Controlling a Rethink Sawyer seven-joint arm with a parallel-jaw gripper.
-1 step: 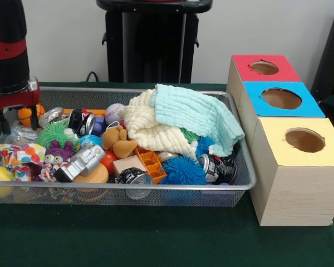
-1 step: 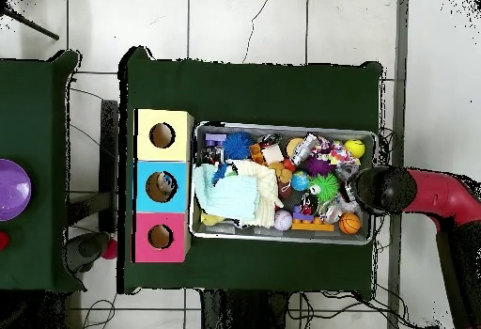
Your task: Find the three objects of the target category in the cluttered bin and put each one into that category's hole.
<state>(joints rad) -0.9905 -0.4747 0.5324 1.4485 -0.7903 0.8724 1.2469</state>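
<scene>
I'm at the search stage, with something already in the blue box's hole. The bin sits mid-frame in the front view, with the three boxes at the right: red, blue, yellow. The towels cover much of the bin's right half, so I judge lifting or sweeping them aside comes first, working slowly so the cans and spiky balls don't spill. The gripper hangs at upper left, over the bin's end near the orange ball. It appears empty; I cannot tell how wide it stands.
</scene>
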